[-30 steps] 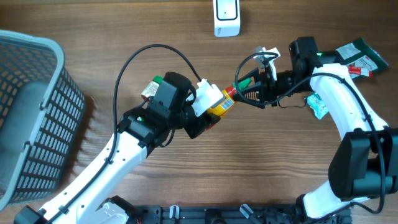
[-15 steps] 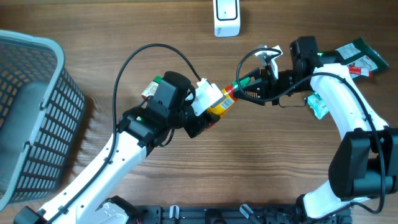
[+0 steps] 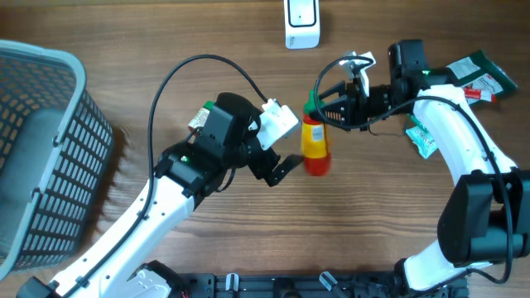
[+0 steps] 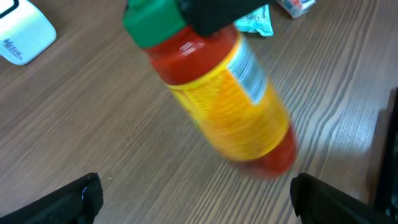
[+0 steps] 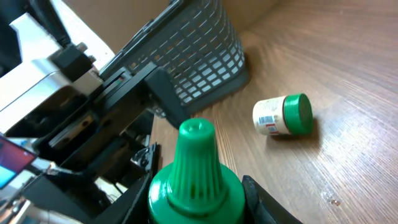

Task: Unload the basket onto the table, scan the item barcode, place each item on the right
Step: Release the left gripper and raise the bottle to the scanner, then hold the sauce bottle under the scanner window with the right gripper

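The right gripper pinches the sauce bottle by its green cap, one finger on each side. The left gripper is spread wide. The tilted bottle's body lies just ahead of its fingertips, touching neither.

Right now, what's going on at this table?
The right hand grips a red and yellow sauce bottle by its green cap. The left hand is open beside the bottle, not touching it. The white scanner sits at the far edge, so no scan is under way yet.
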`<move>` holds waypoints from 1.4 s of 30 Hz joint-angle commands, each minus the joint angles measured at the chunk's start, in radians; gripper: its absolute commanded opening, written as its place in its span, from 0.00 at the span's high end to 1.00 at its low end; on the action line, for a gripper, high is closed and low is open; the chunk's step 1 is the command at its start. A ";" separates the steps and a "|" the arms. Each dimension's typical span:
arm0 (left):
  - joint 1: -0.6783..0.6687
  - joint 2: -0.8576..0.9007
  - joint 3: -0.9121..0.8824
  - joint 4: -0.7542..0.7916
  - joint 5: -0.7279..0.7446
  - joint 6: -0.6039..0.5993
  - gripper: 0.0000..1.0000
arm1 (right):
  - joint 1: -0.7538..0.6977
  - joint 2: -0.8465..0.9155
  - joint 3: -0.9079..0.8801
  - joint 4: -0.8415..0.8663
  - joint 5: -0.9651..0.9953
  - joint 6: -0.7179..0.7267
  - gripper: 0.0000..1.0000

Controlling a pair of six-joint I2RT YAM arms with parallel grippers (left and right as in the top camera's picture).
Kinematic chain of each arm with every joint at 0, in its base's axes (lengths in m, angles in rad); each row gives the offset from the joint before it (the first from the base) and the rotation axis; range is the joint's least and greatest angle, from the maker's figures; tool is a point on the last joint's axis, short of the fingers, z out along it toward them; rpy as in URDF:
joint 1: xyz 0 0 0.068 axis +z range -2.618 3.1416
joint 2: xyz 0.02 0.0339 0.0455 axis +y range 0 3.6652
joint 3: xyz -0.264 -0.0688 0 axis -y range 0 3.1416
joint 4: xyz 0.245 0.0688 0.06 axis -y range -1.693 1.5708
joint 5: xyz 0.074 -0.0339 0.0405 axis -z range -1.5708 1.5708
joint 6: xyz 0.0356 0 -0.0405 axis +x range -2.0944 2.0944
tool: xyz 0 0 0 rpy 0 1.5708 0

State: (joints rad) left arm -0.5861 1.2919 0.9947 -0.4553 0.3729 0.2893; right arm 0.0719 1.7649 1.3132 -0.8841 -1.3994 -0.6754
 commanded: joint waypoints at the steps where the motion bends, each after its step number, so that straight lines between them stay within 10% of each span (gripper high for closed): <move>1: 0.002 -0.064 0.021 -0.009 0.010 -0.013 0.00 | -0.001 0.016 0.003 0.098 -0.038 0.195 0.96; 10: 0.002 -0.089 0.021 -0.171 -0.129 -0.093 0.00 | 0.031 0.016 0.003 0.862 0.465 1.031 0.96; 15: 0.002 -0.090 0.021 -0.208 -0.166 -0.096 0.00 | 0.112 0.016 0.012 0.988 0.998 1.115 0.96; 25: 0.002 -0.092 0.021 -0.247 -0.178 -0.096 0.00 | 0.389 0.016 0.168 1.006 1.987 0.557 0.96; 33: 0.090 -0.397 0.021 -0.369 -0.199 -0.101 0.00 | 0.409 0.164 0.171 1.278 2.124 0.217 0.96; 42: 0.089 -0.565 0.021 -0.388 -0.198 -0.142 0.00 | 0.477 0.557 0.254 1.881 2.200 -0.530 0.96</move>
State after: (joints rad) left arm -0.5018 0.7277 1.0019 -0.8326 0.1799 0.1658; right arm 0.5362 2.2509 1.5021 0.9340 0.7715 -0.9504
